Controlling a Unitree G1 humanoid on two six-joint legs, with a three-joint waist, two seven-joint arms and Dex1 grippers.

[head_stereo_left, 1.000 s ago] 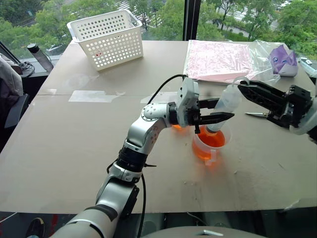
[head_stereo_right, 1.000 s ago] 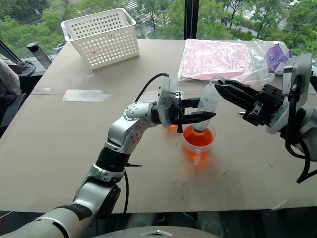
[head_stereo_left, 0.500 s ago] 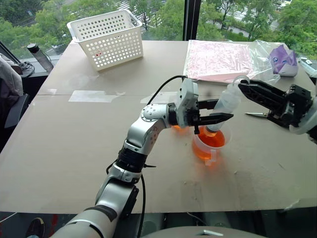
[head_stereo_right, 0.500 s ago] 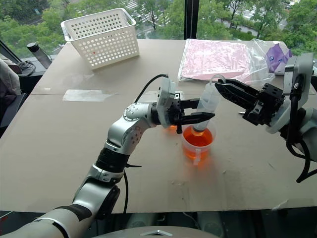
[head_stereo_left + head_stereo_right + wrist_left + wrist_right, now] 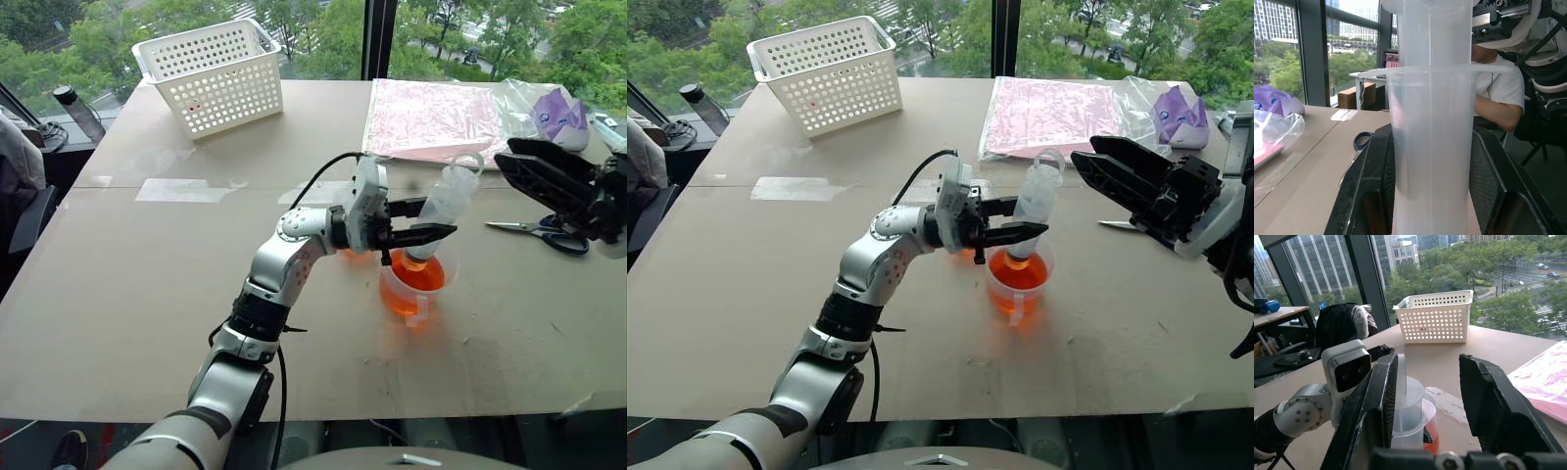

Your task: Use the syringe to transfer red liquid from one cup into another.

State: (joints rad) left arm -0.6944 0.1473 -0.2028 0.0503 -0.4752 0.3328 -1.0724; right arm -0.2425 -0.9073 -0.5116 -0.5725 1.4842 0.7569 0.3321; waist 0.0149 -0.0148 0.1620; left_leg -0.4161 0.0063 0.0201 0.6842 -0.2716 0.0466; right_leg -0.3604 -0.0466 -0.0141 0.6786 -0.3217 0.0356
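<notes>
- The table (image 5: 118, 294) is giving me lots of bare room toward my near and L sides; the white basket (image 5: 214, 73) is sitting far back-L, the pink sheet pack (image 5: 431, 117) and plastic bag (image 5: 1136, 113) far back-R, all well apart from the work spot.
- My R gripper (image 5: 534, 171) is now standing off to the R of the syringe (image 5: 441, 211); half a sec ago it was on the plunger top, now fingers are spread apart w/ nothing between them. I'm reading that as the plunger stroke being over, but can't tell how much the barrel is holding.
- My L gripper (image 5: 423, 223) is staying clamped on the syringe barrel, tilted, tip down in the larger handled cup (image 5: 411, 286), which is holding the red liquid (image 5: 1017, 277).
- The smaller cup (image 5: 355, 253) is peeking out just behind my L wrist, close beside the big one, so the carry should be short; the risk is my own wrist knocking it.
- Scissors (image 5: 544, 235) are lying on the table below my R gripper, worth avoiding if I'm lowering that arm.
</notes>
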